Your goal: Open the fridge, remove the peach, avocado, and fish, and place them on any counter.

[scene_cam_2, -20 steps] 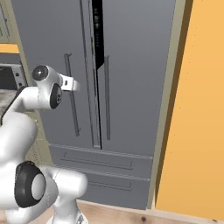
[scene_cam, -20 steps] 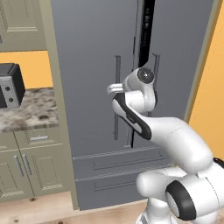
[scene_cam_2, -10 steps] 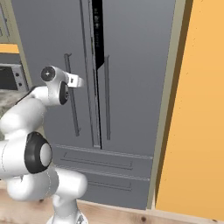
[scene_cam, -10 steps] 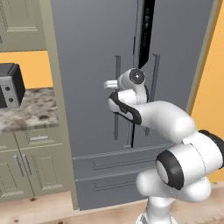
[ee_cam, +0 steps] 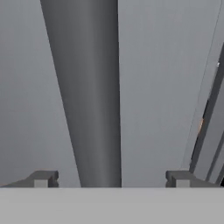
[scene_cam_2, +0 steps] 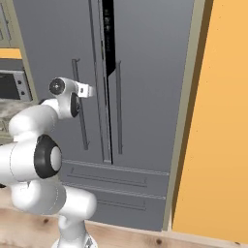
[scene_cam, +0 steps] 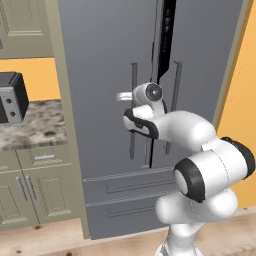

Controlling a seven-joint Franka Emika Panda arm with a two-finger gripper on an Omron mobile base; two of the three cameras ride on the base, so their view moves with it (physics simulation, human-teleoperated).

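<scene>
The fridge (scene_cam: 100,55) (scene_cam_2: 155,72) is tall and dark grey, and a narrow dark gap (scene_cam: 167,30) runs between its two doors. My gripper (ee_cam: 110,179) stands open, with the left door's vertical bar handle (ee_cam: 87,87) between its fingertips (ee_cam: 41,178) and not clamped. In the base views the hand (scene_cam: 122,96) (scene_cam_2: 85,90) sits at mid-height of that handle (scene_cam: 133,135) (scene_cam_2: 82,126). The peach, avocado and fish are hidden behind the doors. The counter (scene_cam: 30,127) lies to the fridge's left.
A dark microwave-like appliance (scene_cam: 10,97) (scene_cam_2: 14,85) stands on the counter. Beige cabinets (scene_cam: 30,185) sit below it and an orange wall (scene_cam_2: 218,121) flanks the fridge's right side. My own arm (scene_cam: 190,135) bulks in front of the fridge's lower drawers (scene_cam: 125,200).
The arm has stayed folded, with its elbow rising. The hand stays near the left door handle and the jaws stay open.
</scene>
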